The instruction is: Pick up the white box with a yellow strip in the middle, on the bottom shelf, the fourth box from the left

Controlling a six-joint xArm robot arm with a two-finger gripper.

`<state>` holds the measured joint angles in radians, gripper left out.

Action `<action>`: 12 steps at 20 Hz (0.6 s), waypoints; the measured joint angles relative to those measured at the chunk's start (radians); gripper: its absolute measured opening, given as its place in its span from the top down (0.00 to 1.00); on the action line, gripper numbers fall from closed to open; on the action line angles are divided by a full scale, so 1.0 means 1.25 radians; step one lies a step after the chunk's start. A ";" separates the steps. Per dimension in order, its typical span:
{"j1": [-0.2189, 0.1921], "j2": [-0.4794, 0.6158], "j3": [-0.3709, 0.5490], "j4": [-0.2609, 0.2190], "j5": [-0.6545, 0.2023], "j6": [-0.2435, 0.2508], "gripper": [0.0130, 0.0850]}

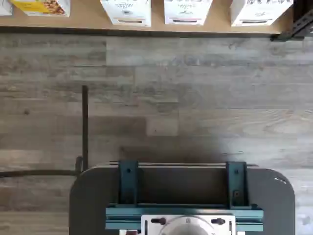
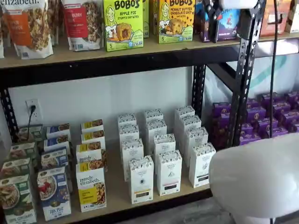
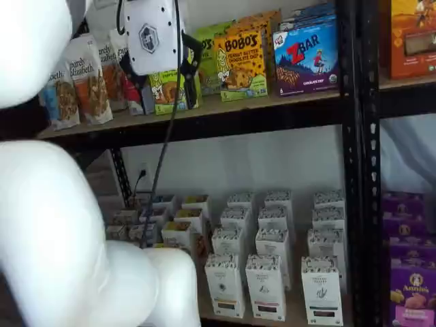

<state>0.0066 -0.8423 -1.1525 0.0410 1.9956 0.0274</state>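
The gripper hangs high in a shelf view, with its white body pointing downward and its two black fingers spread wide apart, so a clear gap shows between them and nothing is held. A black cable runs down beside the white body. The thick white links of the arm fill the near side of the same view, bent like an elbow. In the other shelf view a rounded white part of the arm shows, and the gripper's black fingers at the top.
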 joint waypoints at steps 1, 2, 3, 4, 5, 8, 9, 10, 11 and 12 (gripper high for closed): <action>-0.017 0.001 -0.001 0.019 0.003 -0.009 0.00; -0.050 0.003 -0.002 0.053 0.009 -0.024 0.00; -0.061 0.003 -0.002 0.066 0.010 -0.031 0.00; -0.067 0.003 -0.001 0.072 0.009 -0.035 0.00; -0.071 0.002 0.000 0.075 0.009 -0.039 0.00; -0.073 0.000 0.004 0.071 0.004 -0.043 0.00; -0.069 0.000 0.007 0.067 0.001 -0.042 0.00; -0.067 -0.001 0.010 0.064 -0.002 -0.041 0.00; -0.064 -0.001 0.015 0.062 -0.007 -0.039 0.00; -0.059 -0.002 0.020 0.058 -0.013 -0.036 0.00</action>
<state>-0.0669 -0.8444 -1.1273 0.1139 1.9799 -0.0181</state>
